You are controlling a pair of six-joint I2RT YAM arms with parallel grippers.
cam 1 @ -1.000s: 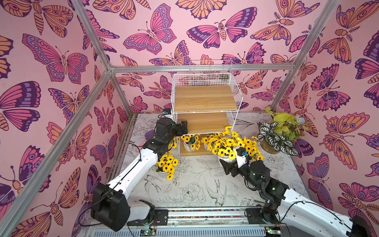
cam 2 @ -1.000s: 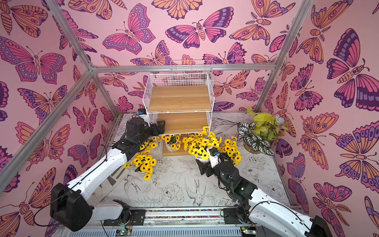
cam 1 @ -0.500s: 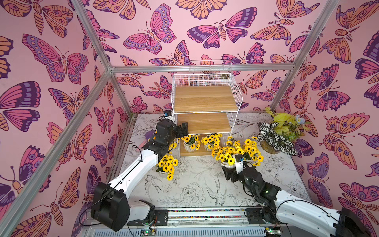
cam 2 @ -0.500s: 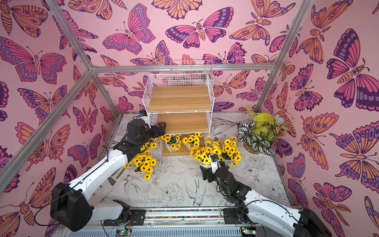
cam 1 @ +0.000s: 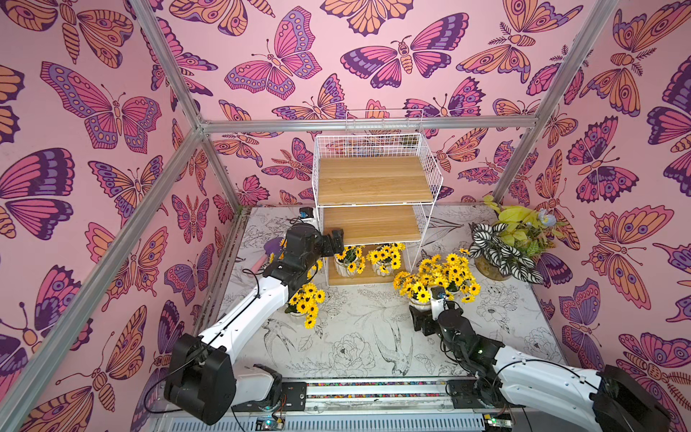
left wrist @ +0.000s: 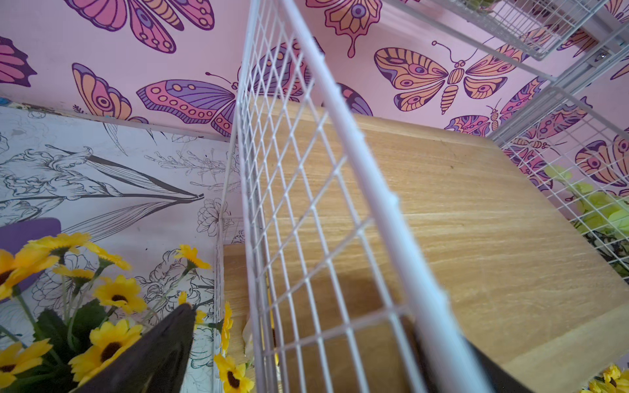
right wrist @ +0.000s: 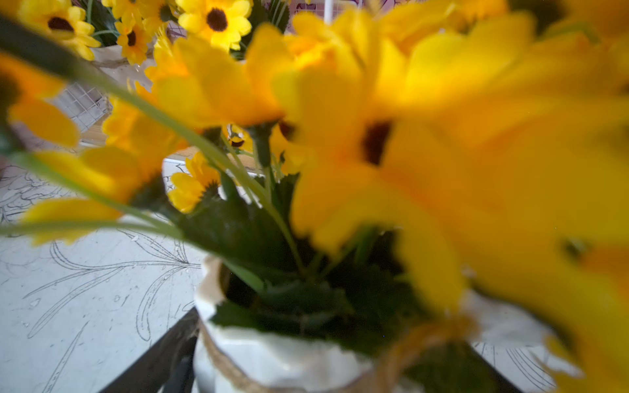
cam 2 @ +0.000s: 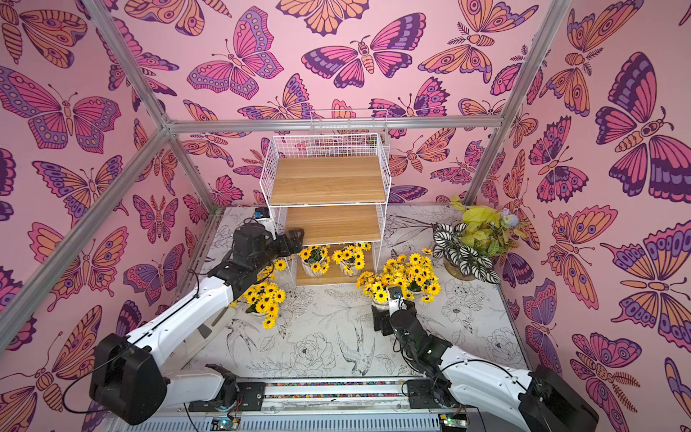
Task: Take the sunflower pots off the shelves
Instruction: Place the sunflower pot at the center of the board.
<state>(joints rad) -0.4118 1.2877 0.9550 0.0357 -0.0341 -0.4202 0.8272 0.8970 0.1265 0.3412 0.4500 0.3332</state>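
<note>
The shelves [cam 1: 374, 194] [cam 2: 327, 187] stand at the back; their top and middle boards are bare. Two sunflower pots [cam 1: 349, 260] [cam 1: 385, 257] sit on the bottom board. Another pot [cam 1: 304, 303] stands on the table under my left arm, and one [cam 1: 450, 271] stands right of the rack. My right gripper [cam 1: 420, 312] [cam 2: 381, 312] is shut on a white twine-wrapped sunflower pot [right wrist: 272, 354] [cam 1: 413, 290], low over the table. My left gripper [cam 1: 334, 241] [left wrist: 299, 320] is open at the rack's left front corner, with the wire side panel [left wrist: 289, 204] between its fingers.
A plant with striped black-and-white leaves [cam 1: 501, 256] and lime-green leaves [cam 1: 519, 220] stands at the back right. A purple object [cam 1: 272, 245] lies behind my left wrist, beside more yellow flowers. Butterfly walls close in on three sides.
My right arm pulled back from the rack and came down towards the table with its sunflower pot. My left arm barely moved.
</note>
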